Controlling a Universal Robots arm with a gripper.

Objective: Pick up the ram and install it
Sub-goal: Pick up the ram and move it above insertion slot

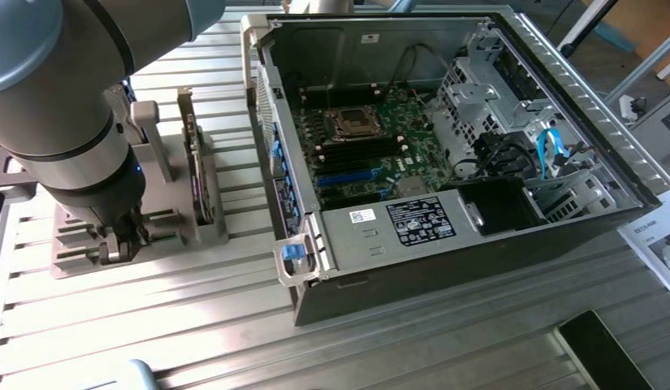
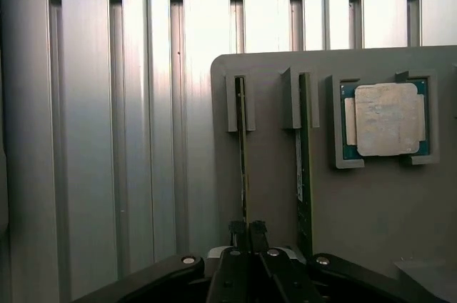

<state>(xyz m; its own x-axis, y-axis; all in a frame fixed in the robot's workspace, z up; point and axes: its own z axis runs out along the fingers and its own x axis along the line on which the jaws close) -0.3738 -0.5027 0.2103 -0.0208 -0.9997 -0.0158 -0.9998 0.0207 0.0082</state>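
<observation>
Standing edge-on in a slot of the grey holder [image 2: 271,196], the ram [image 2: 243,160] is being pinched by the narrowly closed gripper [image 2: 247,228], beside a second stick [image 2: 305,174].

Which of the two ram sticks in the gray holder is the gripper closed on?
The ram stick farther from the processor chip; the gripper pinches its middle, while the other stick stands free.
</observation>
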